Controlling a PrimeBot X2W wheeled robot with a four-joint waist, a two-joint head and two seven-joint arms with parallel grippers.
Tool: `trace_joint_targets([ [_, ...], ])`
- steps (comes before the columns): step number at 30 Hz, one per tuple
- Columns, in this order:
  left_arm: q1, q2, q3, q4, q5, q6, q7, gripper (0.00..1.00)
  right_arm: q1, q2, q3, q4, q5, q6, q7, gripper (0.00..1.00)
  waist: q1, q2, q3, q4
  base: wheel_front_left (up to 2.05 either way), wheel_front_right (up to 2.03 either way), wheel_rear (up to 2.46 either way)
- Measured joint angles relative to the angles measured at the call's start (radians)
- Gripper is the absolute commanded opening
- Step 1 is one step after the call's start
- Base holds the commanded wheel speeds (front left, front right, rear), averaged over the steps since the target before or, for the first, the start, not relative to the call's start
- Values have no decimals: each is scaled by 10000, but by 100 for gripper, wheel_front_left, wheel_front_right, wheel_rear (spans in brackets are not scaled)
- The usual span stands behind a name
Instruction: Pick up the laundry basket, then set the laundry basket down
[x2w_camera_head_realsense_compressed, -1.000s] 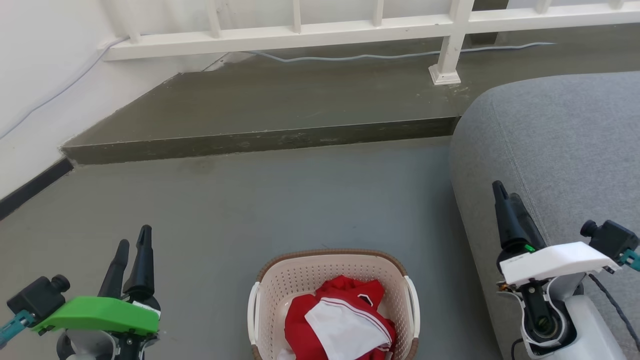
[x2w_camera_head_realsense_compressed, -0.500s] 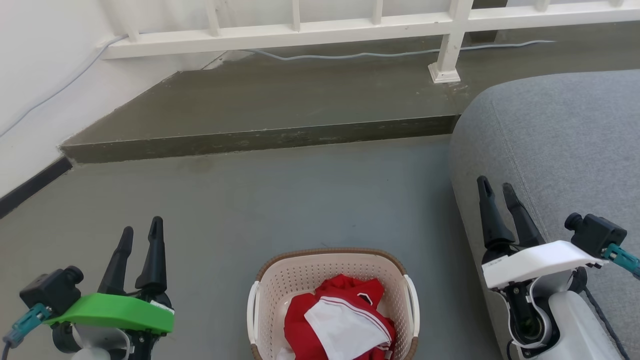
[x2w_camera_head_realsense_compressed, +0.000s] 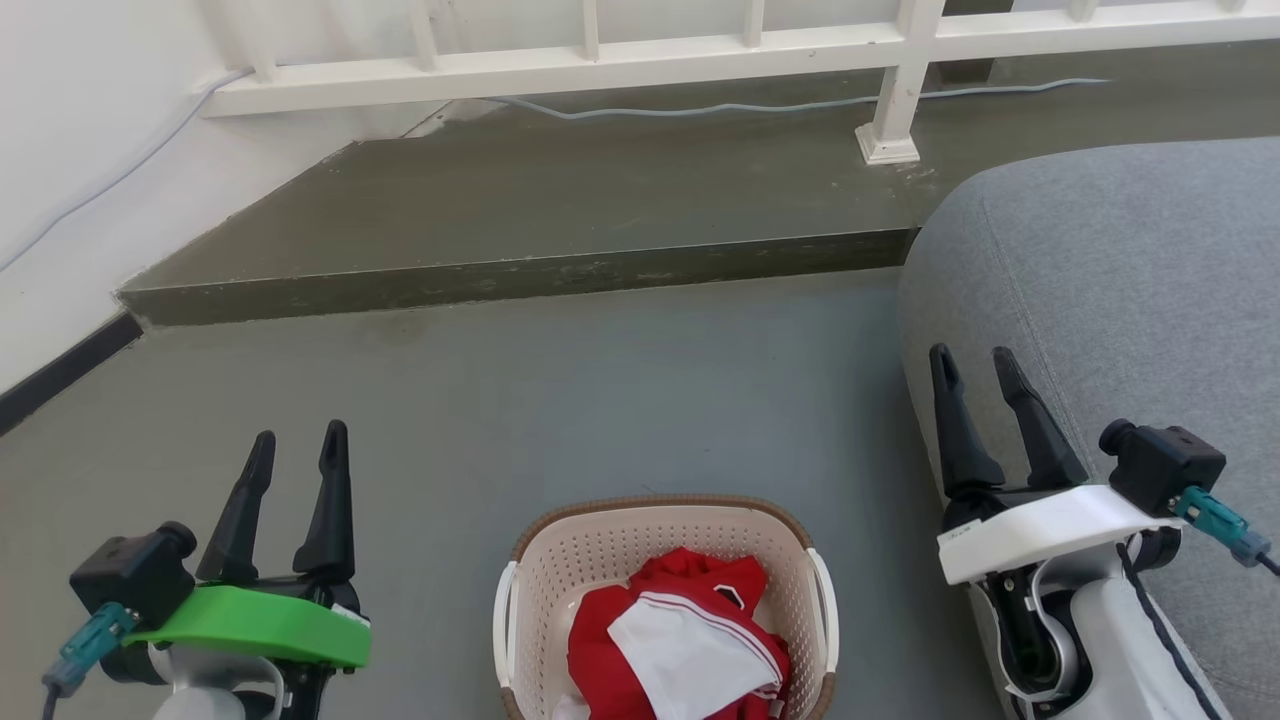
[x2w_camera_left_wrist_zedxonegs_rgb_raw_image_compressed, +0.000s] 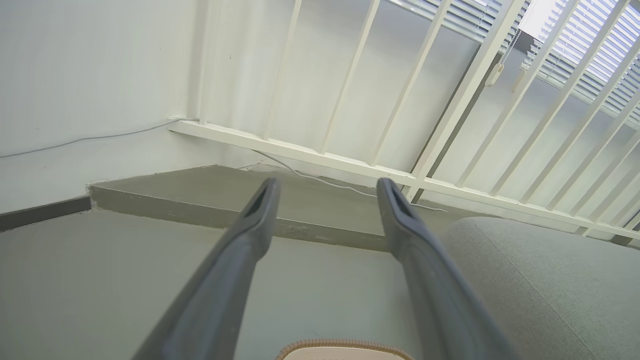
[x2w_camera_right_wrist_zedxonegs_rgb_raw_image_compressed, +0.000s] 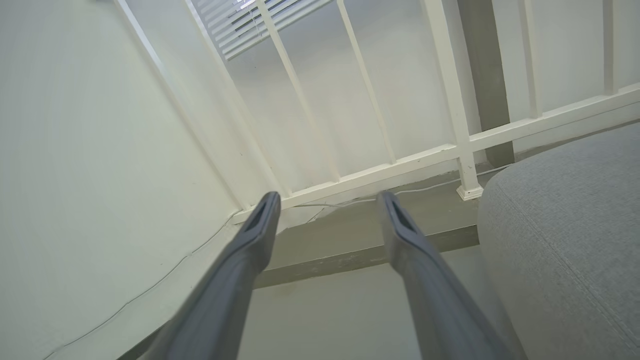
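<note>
- The laundry basket (x2w_camera_head_realsense_compressed: 600, 560) sits on the grey floor (x2w_camera_head_realsense_compressed: 600, 400) at the bottom centre of the head view, its near end cut off by the picture's edge. In the left wrist view, a piece of its brown rim shows at the bottom edge.
- Red and white clothing (x2w_camera_head_realsense_compressed: 680, 640) lies crumpled inside the basket.
- The left gripper (x2w_camera_head_realsense_compressed: 301, 432) hovers to the basket's left, well apart from the white side handle (x2w_camera_head_realsense_compressed: 503, 620). Its two dark fingers are spread and grip nothing. A green cover (x2w_camera_head_realsense_compressed: 250, 625) sits at its wrist.
- The right gripper (x2w_camera_head_realsense_compressed: 970, 352) hovers to the basket's right, in front of the edge of a grey sofa (x2w_camera_head_realsense_compressed: 1130, 280). Its fingers are also spread with nothing between them. A white cover (x2w_camera_head_realsense_compressed: 1040, 520) sits at its wrist.
- Neither gripper touches the basket.
- Beyond the basket the floor runs up to a low raised step (x2w_camera_head_realsense_compressed: 520, 275).
- On the step stands a white railing (x2w_camera_head_realsense_compressed: 600, 70), with one post foot (x2w_camera_head_realsense_compressed: 888, 150) near the sofa.
- A pale cable (x2w_camera_head_realsense_compressed: 700, 110) lies along the step below the railing.
- A white wall (x2w_camera_head_realsense_compressed: 80, 150) with a dark skirting (x2w_camera_head_realsense_compressed: 60, 370) closes the far left.
</note>
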Motion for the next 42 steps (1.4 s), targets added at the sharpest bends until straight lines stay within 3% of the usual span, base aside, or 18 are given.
trace_joint_targets([
  [12, -23, 2, -117, -270, 1421, -10, -372, 100, 0, 2, 245, -230, -1607, -297, -412, 100, 0, 0, -4, -29, 0, 0, 0],
  [42, -30, -100, 142, -364, 1467, -10, -401, 100, -1, 2, 439, -332, -1526, -514, -422, 100, 0, 0, 266, -109, 0, 0, 0],
])
